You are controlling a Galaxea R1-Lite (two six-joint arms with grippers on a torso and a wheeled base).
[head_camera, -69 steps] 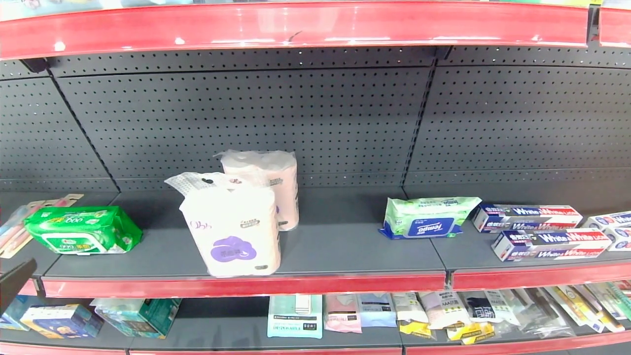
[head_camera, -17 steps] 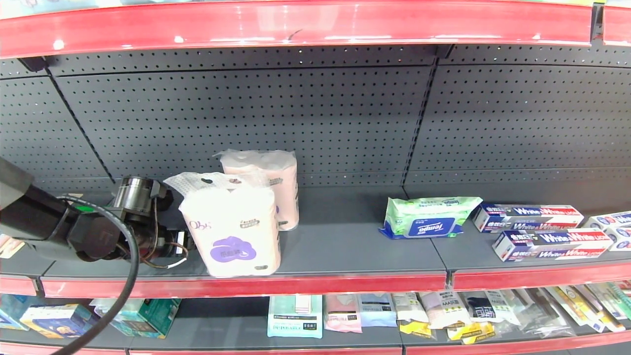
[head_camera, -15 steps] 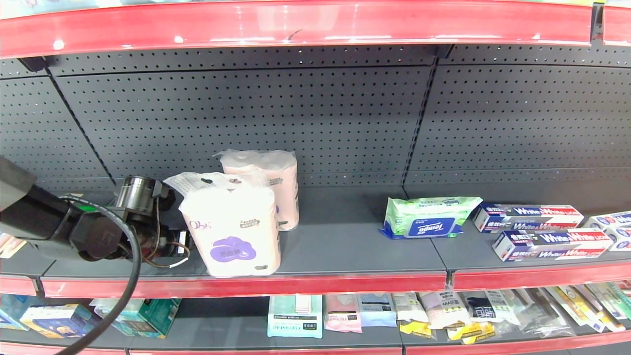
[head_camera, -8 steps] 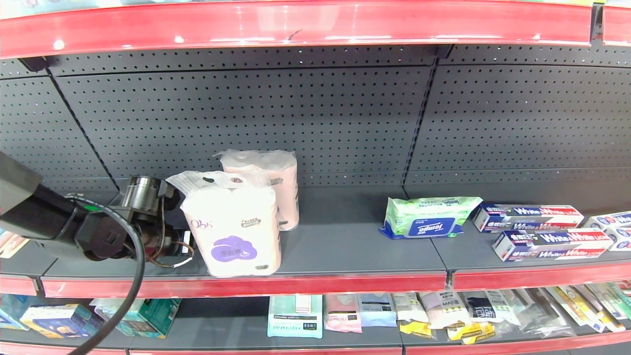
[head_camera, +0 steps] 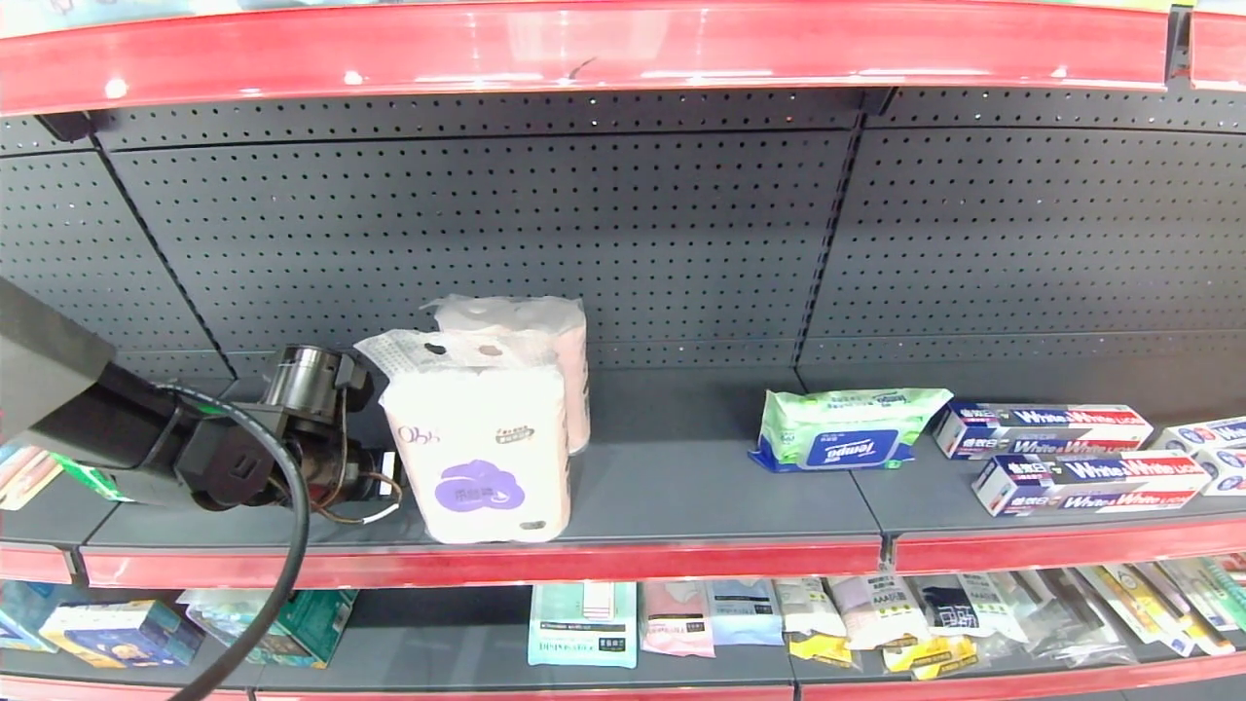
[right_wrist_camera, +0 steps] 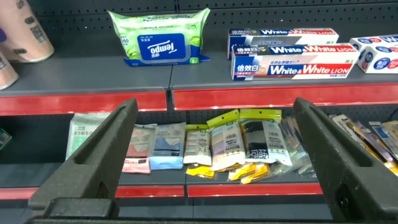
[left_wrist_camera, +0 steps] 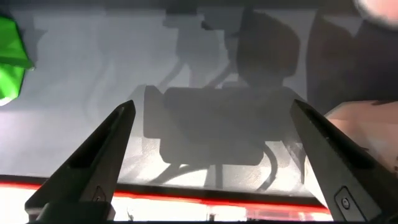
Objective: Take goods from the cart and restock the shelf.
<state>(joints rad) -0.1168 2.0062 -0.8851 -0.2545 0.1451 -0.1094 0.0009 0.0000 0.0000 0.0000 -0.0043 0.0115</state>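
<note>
Left wrist view shows the left hand (left_wrist_camera: 211, 112) with its fingers spread wide and nothing between them, low over the grey shelf (head_camera: 681, 487). One finger lies against the side of the front toilet roll pack (head_camera: 477, 458), though actual contact is hard to confirm. That pack stands upright close to the red front lip (head_camera: 633, 562), just ahead of a second toilet roll pack (head_camera: 560, 336). The risk, as I judge it, is in the sideways shove. The pack is tall and soft, so a push that is too high or too quick could tip it over or skew it. Any outward drift could carry it over the lip. It could also snag the pack behind it. The right hand (right_wrist_camera: 214, 106) hangs open before the lower shelves, holding nothing. Compared with earlier, the left arm has come in over the shelf, covering most of the green wipes pack (left_wrist_camera: 9, 62), and the front pack has slid to the right.
</note>
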